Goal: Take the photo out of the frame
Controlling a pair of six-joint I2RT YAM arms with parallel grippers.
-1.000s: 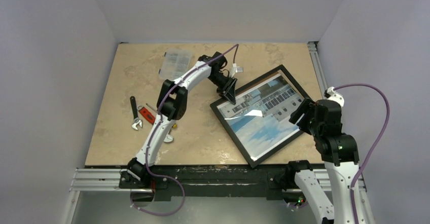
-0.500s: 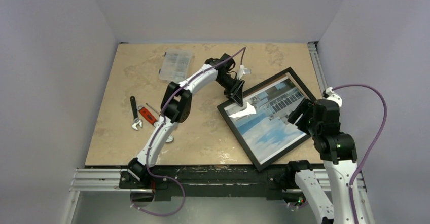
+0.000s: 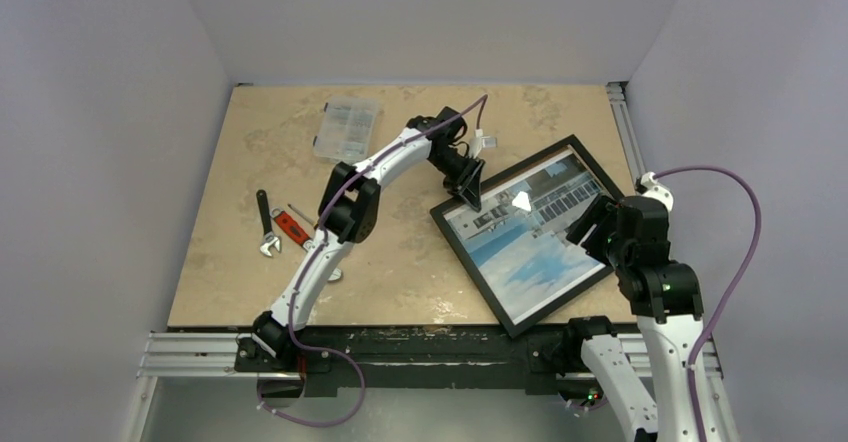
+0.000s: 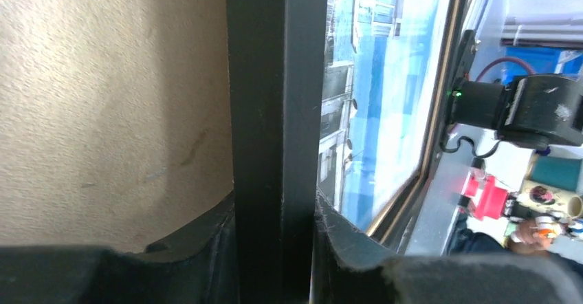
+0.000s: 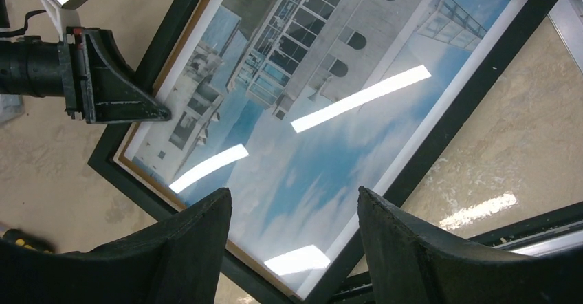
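From above, the left gripper [image 3: 470, 194] pinches the far-left rim of the frame [image 3: 481, 272], whose near corner lies close to the near edge of the table [image 3: 250, 282]; a pull that way could slide it off. The left wrist view shows the jaws clamped on the black bar alone, a narrow hold that may twist loose. In the right wrist view the right gripper [image 5: 294, 211] hangs spread and empty over the photo [image 5: 330, 98], which sits inside the frame under a glossy pane, so a hard press risks cracking it

Top camera looks down; both wrist cameras closely share the frame [image 3: 476, 273].
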